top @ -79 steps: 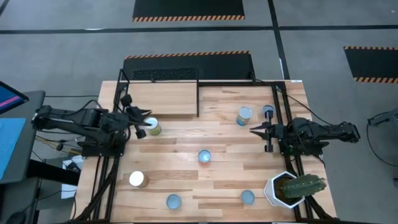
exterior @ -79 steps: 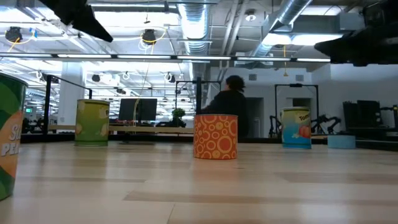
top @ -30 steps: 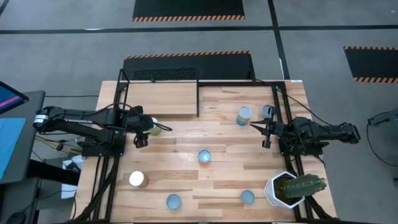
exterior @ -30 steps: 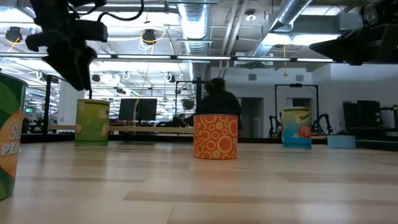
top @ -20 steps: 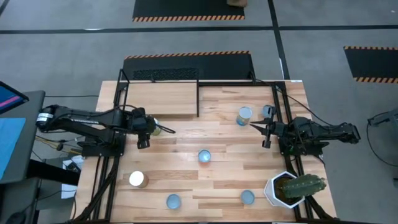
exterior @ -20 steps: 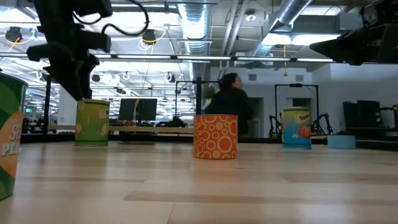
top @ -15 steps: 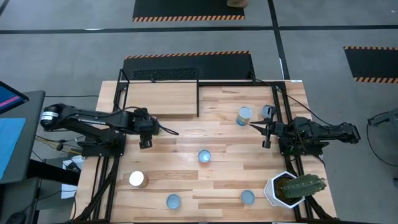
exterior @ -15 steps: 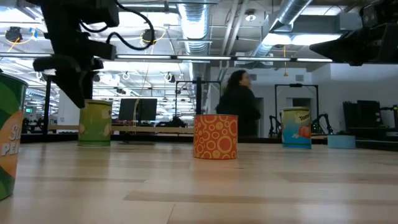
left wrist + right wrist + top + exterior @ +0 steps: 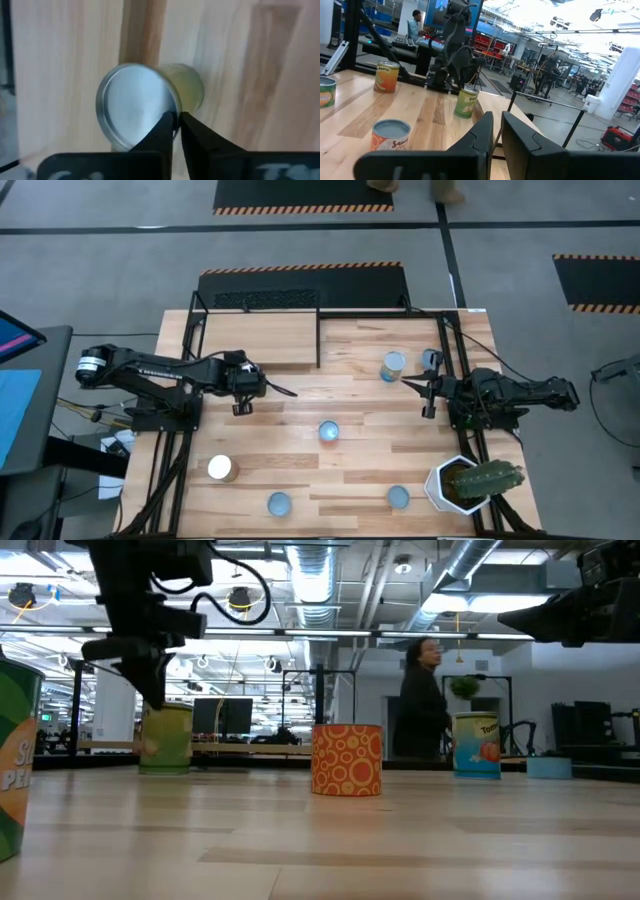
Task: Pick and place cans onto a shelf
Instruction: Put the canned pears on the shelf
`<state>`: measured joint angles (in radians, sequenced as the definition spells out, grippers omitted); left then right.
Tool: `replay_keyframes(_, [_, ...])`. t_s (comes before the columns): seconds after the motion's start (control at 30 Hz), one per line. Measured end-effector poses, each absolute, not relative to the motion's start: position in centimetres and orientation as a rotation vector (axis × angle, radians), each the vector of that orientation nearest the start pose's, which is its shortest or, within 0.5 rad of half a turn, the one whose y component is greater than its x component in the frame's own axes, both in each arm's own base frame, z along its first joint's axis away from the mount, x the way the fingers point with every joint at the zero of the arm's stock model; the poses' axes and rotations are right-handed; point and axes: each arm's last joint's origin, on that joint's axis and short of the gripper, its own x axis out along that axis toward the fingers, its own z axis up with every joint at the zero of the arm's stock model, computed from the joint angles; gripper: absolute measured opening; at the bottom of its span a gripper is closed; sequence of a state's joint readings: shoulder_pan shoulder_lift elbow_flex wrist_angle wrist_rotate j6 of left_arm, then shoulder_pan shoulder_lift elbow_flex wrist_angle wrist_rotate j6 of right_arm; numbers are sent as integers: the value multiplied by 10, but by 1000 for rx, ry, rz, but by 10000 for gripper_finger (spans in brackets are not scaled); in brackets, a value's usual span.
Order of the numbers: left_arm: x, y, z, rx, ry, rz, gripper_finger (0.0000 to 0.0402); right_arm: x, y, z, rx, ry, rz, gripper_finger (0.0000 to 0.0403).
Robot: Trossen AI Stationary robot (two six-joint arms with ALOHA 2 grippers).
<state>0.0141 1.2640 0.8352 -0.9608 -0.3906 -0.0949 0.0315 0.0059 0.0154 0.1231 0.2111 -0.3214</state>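
Yellow-green can (image 9: 166,738) beside left end effector (image 9: 256,386), fingers together; right end effector (image 9: 426,391) slightly open.

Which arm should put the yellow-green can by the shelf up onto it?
Left. The left gripper is already over the yellow-green can beside the shelf; the right gripper waits across the table near another can.

High view straight down on table (image 9: 300,420), low view level across it, wrist views close, forward past own arms
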Motion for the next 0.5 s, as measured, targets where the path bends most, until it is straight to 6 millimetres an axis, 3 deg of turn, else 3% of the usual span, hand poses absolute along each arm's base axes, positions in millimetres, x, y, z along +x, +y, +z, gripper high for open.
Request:
replay_keyframes(0.33, [213, 16, 275, 240, 1315, 407, 0, 96, -3, 176, -310, -55, -192, 60])
replay_keyframes(0.5, [210, 35, 284, 277, 1352, 438, 0, 96, -3, 177, -308, -67, -193, 60])
